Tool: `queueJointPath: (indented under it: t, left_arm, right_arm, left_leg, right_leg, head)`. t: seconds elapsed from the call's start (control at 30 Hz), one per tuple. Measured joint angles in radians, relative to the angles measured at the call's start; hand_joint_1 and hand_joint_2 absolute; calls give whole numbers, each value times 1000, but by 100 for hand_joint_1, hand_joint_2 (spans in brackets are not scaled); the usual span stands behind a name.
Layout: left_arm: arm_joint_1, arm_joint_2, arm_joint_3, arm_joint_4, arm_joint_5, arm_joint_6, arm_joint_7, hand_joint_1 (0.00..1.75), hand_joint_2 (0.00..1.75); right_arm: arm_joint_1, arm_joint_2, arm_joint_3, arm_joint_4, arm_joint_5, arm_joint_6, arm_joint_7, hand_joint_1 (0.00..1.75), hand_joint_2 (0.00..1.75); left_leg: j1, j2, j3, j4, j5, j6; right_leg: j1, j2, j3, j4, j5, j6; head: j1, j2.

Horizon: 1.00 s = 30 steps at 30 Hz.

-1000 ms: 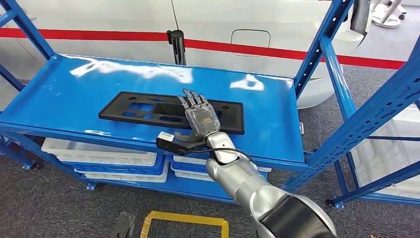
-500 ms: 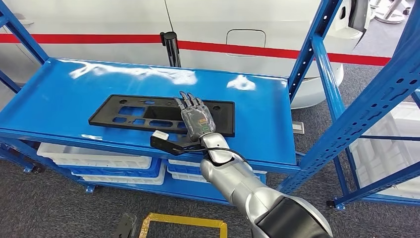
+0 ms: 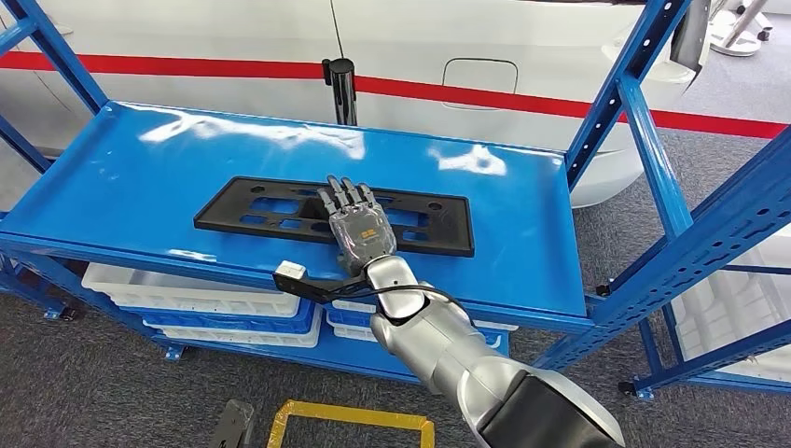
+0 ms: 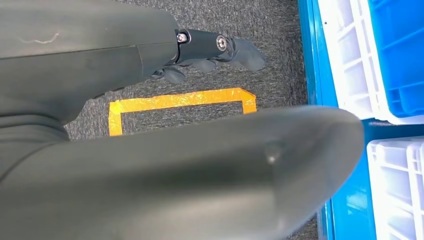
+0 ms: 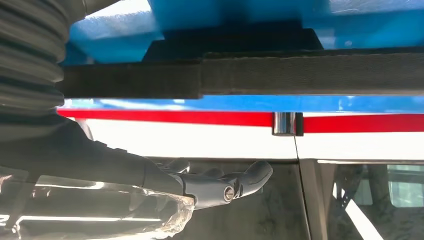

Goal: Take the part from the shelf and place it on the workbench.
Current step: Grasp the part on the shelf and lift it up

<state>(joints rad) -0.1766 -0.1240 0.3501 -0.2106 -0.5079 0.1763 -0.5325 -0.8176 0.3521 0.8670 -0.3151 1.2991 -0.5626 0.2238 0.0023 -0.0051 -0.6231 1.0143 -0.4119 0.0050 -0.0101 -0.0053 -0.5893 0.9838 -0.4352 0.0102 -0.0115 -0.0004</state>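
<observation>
A long flat black part (image 3: pixel 252 213) with several cut-outs lies on the upper blue shelf (image 3: pixel 131 177), parallel to its front edge. My right hand (image 3: pixel 357 229) lies flat over the part a little right of its middle, fingers stretched out toward the back, holding nothing. In the right wrist view the part's dark edge (image 5: pixel 300 75) runs across the shelf, and the right hand's fingers (image 5: pixel 220 187) reach out straight over it. My left hand (image 4: pixel 210 47) hangs low above the grey floor, fingers loosely extended with nothing in them.
Blue shelf uprights (image 3: pixel 653 159) rise at the right and left. White and blue bins (image 3: pixel 187 289) sit on the lower shelf. A white car body with a red stripe (image 3: pixel 522 93) and a black post (image 3: pixel 343 89) stand behind. Yellow tape (image 3: pixel 350 420) marks the floor.
The head view has shifted slightly. Against the part, my right hand has slid a little to the left, toward its middle, still flat. The part has not moved on the shelf.
</observation>
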Motion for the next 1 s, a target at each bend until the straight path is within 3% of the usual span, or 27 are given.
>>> queueJointPath:
  t: [0.3, 0.8, 0.83, 0.97, 1.0]
  left_arm:
    - [-1, 0, 1, 0, -6, 4, 6, 0, 0]
    - [-1, 0, 12, 0, -11, 10, 7, 0, 0]
    - [-1, 0, 13, 0, -12, 10, 7, 0, 0]
    - [-2, 0, 14, 0, -16, 10, 8, 0, 0]
    - [-2, 0, 15, 0, -16, 10, 9, 0, 0]
  right_arm:
    - [-21, 0, 77, 16, 89, 40, 127, 0, 175]
    - [-50, -20, 78, 35, 80, 76, 170, 0, 175]
    - [-50, -21, 78, 36, 80, 77, 172, 7, 175]
    - [-55, -26, 74, 39, 79, 100, 183, 120, 175]
    - [-56, -28, 73, 40, 78, 104, 184, 129, 175]
  left_leg:
    - [-2, 0, -2, 0, 3, 6]
    - [0, 0, -2, 0, 4, 7]
    - [0, 0, -2, 0, 4, 7]
    - [0, 0, -2, 0, 4, 7]
    - [0, 0, -2, 0, 4, 7]
  right_leg:
    - [-2, 0, 0, -5, 5, 7]
    - [-2, 0, -2, -5, 5, 8]
    - [-2, 0, -2, -5, 5, 8]
    - [-2, 0, -2, -5, 5, 8]
    - [-2, 0, -2, -4, 5, 8]
  head:
    - [0, 0]
    - [0, 0]
    - [0, 0]
    - [0, 0]
    - [0, 0]
